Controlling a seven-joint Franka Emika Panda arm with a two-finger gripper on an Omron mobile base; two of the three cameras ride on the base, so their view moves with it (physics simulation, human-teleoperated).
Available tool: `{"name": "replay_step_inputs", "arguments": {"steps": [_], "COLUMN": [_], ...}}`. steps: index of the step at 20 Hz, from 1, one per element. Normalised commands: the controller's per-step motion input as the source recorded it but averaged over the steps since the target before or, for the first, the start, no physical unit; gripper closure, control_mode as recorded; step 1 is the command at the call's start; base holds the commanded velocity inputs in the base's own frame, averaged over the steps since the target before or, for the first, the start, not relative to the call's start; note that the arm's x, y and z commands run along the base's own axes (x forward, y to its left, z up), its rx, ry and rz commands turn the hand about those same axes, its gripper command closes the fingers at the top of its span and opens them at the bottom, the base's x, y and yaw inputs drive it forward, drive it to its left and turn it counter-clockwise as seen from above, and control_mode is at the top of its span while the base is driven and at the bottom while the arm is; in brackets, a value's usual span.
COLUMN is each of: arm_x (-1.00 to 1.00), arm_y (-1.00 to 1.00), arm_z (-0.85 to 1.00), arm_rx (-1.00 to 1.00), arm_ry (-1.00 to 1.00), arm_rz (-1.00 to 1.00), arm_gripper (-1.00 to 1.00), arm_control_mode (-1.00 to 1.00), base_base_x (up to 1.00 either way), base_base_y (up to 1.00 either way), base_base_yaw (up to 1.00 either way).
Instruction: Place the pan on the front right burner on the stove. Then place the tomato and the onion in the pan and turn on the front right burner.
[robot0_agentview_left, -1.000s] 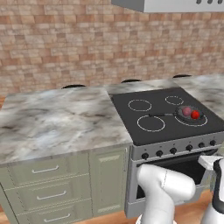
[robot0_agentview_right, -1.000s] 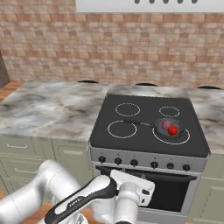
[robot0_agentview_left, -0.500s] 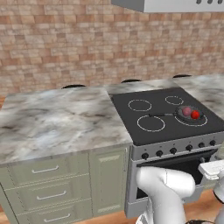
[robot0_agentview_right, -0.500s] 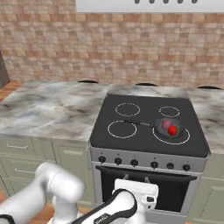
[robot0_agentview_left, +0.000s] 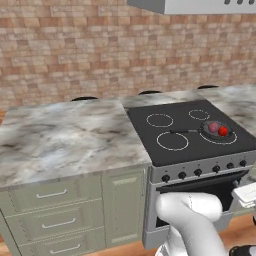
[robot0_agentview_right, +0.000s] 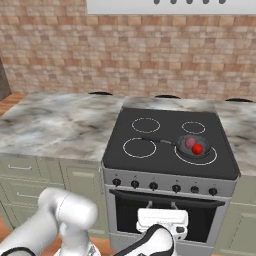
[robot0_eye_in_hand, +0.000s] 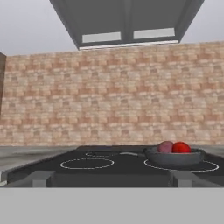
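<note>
Hand view: the camera sits low, level with the front edge of the stove (robot0_eye_in_hand: 113, 173), looking across the black cooktop toward the brick wall (robot0_eye_in_hand: 109, 96). The tool's fingertips are not distinct here; going by the record its jaws stand wide apart, holding nothing. No brand, label or legible writing on any surface.

Right base view: the white arm (robot0_agentview_right: 70, 220) bends low in front of the oven door (robot0_agentview_right: 165, 210), with the hand's white block (robot0_agentview_right: 162, 220) just before the door, below the knob row (robot0_agentview_right: 165, 187).

Left base view: the same block (robot0_agentview_left: 247, 194) shows at the right edge, beside the oven door.

On the cooktop, the pan (robot0_agentview_right: 194, 146) sits on the front right burner (robot0_agentview_right: 196, 155), its thin handle pointing left toward the middle of the cooktop. Inside lie the tomato (robot0_agentview_right: 197, 148) and the onion (robot0_agentview_right: 190, 143), touching, with the tomato nearer the stove front and the onion behind it.

The hand view gives a side profile: pan rim (robot0_eye_in_hand: 175, 155) with both balls rising above it. Both base views give the top-down layout of 4 burner rings, plus the marble bench (robot0_agentview_left: 65, 140) left of the stove and the drawers (robot0_agentview_left: 50, 215) under it.

Farthest: the brick wall, with the range hood (robot0_eye_in_hand: 127, 22) overhead in front of it.
</note>
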Motion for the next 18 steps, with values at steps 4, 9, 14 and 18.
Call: {"name": "replay_step_inputs", "arguments": {"steps": [4,9,14,18], "arm_x": [0.01,0.03,0.04,0.10], "arm_y": [0.10,0.15,0.12,0.14], "arm_z": [0.15,0.23,0.19,0.02], "arm_rx": [-0.10,-0.03,0.01,0.03], "arm_ry": [0.18,0.33,0.27,0.05], "arm_rz": [-0.01,-0.01,-0.02,-0.09], "arm_gripper": [-1.00,-1.00,-1.00,-1.00], "arm_control_mode": [-1.00,-1.00,-1.00,-1.00], "base_base_x": [0.00,0.00,0.00,0.00], "base_base_y": [0.00,0.00,0.00,0.00], "base_base_yaw": [0.00,0.00,0.00,0.00]}}
